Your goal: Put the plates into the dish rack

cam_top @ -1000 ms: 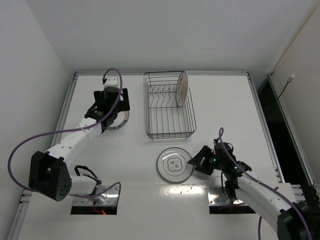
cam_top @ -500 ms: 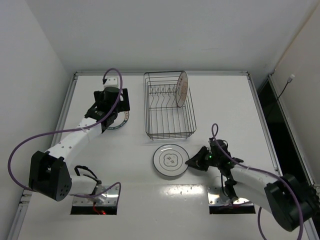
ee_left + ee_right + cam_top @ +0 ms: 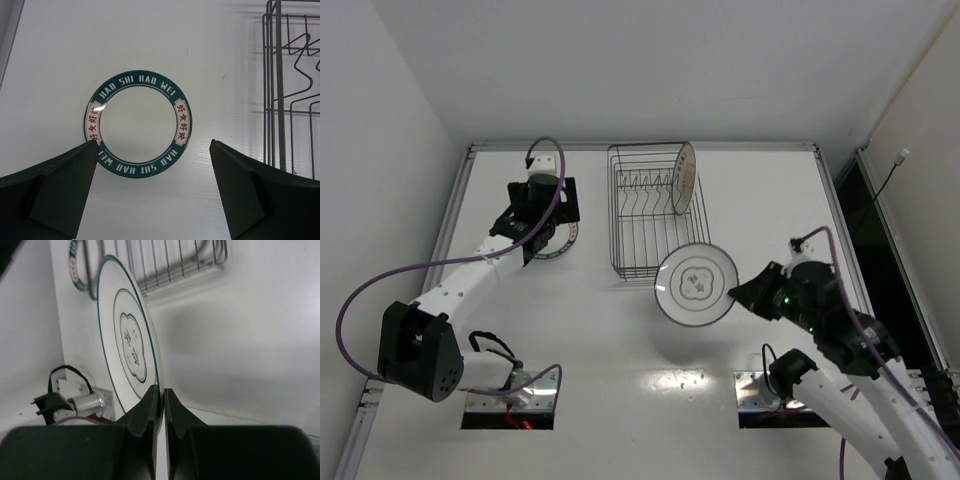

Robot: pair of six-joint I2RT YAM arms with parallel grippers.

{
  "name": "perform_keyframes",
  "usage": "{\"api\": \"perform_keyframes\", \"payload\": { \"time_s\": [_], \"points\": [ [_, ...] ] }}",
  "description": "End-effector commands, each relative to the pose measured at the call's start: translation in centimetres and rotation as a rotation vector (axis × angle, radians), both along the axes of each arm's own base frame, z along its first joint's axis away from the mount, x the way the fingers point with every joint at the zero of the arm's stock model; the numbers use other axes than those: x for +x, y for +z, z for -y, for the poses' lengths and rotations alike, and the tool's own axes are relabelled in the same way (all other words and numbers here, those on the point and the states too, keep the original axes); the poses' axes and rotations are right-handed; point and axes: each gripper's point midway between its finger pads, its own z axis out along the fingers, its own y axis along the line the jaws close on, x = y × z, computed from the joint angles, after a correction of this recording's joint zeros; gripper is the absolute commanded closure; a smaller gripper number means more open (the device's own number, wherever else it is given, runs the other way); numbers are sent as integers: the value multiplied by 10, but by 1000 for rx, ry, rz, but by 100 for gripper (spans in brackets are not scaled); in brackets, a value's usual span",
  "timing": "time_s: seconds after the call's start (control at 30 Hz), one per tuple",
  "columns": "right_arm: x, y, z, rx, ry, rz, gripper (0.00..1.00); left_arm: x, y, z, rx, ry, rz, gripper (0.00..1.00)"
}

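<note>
Update: grey-ringed plate (image 3: 697, 285) is off the table (image 3: 770, 200); 1 second back it lay flat just in front of the dish rack (image 3: 658, 215), with the right gripper (image 3: 738, 292) at its right edge, fingers part spread; now those fingers are pressed together on the rim, pinching it, and the plate hangs tilted in the air, face toward the top camera, just off the rack's near right corner; right wrist view agrees: rim sandwiched between both fingertips, rack wires beyond; so the pick looks good, and my read is the step in hand is carry-and-slot for plate 2 of 3; sunburst plate (image 3: 686, 178) has not moved, on edge at the rack's far right, so 1 is loaded; left gripper (image 3: 152, 145) is also unchanged, fingers spread wide above the green-rimmed plate (image 3: 137, 124), which lies flat on the table left of the rack, untouched as far as I can tell; next move likely needs the held plate turned closer to vertical and lined up with a free gap between the prongs (image 3: 645, 183); risk: the grip is on a thin bit of rim only, so the plate could pivot or slip if swung fast, or clip the rack's front wire going in.
</note>
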Motion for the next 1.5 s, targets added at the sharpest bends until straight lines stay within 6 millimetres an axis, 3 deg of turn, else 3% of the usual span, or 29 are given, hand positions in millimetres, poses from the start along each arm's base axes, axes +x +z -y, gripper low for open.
{"api": "perform_keyframes", "payload": {
  "time_s": [0.0, 0.1, 0.13, 0.17, 0.2, 0.23, 0.27, 0.3, 0.33, 0.43, 0.47, 0.5, 0.53, 0.67, 0.7, 0.73, 0.83, 0.9, 1.0, 1.17, 1.33, 1.37, 1.47],
  "points": [
    [29, 67, 33, -187, -109, 155, 100, 7, 19, 3, -21, 10, 57, 8],
    [78, 123, 40, -326, -187, 265, 100, 7, 19, 3, -21, 10, 57, 8],
    [91, 155, 40, -326, -213, 325, 100, 8, 16, 3, -18, 10, 48, 8],
    [106, 166, 43, -365, -253, 351, 100, 8, 16, 3, -18, 10, 48, 8],
    [131, 166, 35, -422, -250, 352, 100, 9, 13, 2, -10, 20, 41, 8],
    [146, 189, 32, -425, -269, 399, 100, 9, 13, 2, -9, 20, 41, 8],
    [160, 194, 34, -468, -302, 406, 100, 9, 13, 2, -9, 20, 41, 8],
    [172, 213, 34, -493, -320, 438, 100, 9, 13, 2, -9, 20, 41, 8],
    [199, 197, 28, -574, -333, 398, 100, 9, 13, 2, -9, 20, 41, 8],
    [235, 205, 21, -660, -352, 418, 100, 10, 8, 4, -11, 10, 29, 8],
    [253, 186, 9, -713, -325, 390, 100, 10, 8, 4, -11, 10, 29, 8],
    [262, 180, 6, -742, -323, 380, 100, 11, 4, 4, -7, 10, 20, 8],
    [271, 189, 1, -764, -328, 404, 100, 11, 4, 4, -7, 10, 19, 8],
    [308, 163, -19, -892, -312, 378, 100, 13, 5, 5, -7, 10, 19, 8],
    [314, 165, -26, -899, -312, 389, 100, 14, 1, 5, -3, 10, 10, 8],
    [322, 147, -32, -959, -297, 366, 100, 14, 1, 5, -3, 10, 9, 8],
    [336, 138, -38, -1010, -311, 373, 100, 14, -3, 6, 0, 10, 1, 8],
    [343, 114, -45, -1071, -272, 349, 100, 14, -8, 7, 2, 3, -18, 8],
    [348, 86, -51, -1125, -255, 314, 100, 16, -8, 8, 3, 2, -20, 8],
    [347, 63, -47, -1166, -251, 278, 100, 17, -12, 8, 6, 2, -28, 8],
    [337, 90, -41, -1157, -306, 313, 100, 17, -12, 8, 6, 2, -28, 8],
    [333, 112, -42, -1127, -334, 357, 100, 17, -12, 8, 6, 2, -28, 8],
    [330, 133, -39, -1101, -356, 396, 100, 17, -12, 8, 6, 2, -28, 8]
  ]
}}
